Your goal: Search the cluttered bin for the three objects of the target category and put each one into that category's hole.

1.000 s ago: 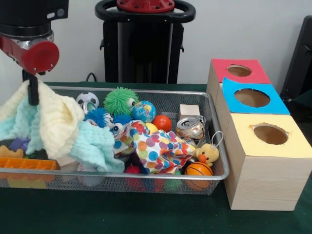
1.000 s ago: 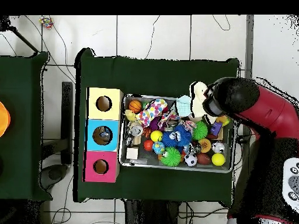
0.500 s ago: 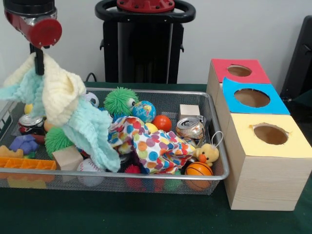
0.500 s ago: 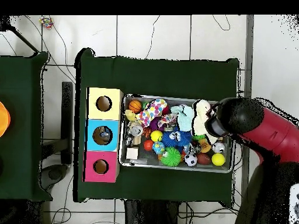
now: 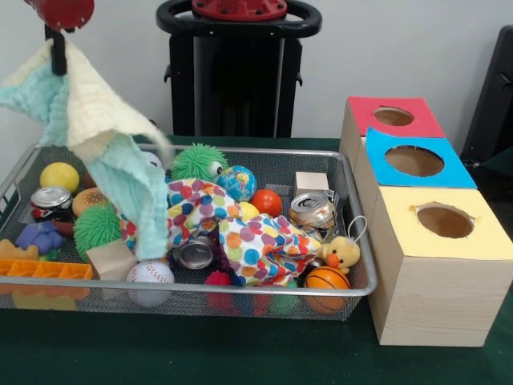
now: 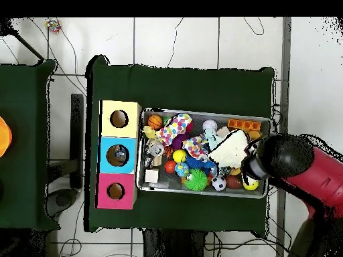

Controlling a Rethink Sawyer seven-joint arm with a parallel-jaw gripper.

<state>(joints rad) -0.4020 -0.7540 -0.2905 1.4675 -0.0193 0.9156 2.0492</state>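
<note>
Front view, end effector (image 5: 56, 50) gripping yellow-mint cloth (image 5: 96, 136) above cluttered bin (image 5: 357, 277)

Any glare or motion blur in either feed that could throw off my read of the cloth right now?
Front view: the lifted cloth is slightly smeared at its hanging edges, and the crushed can shows bright specular glints; lighting is otherwise even, with soft shadows. Overhead view: the cloth reads as a washed-out pale patch with little texture, and the arm hides the middle of the bin's right edge beneath it.

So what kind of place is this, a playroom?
More likely a robot test lab: a red arm lifts a cloth from a toy-filled basket beside boxes with holes, cables across the floor.
</note>
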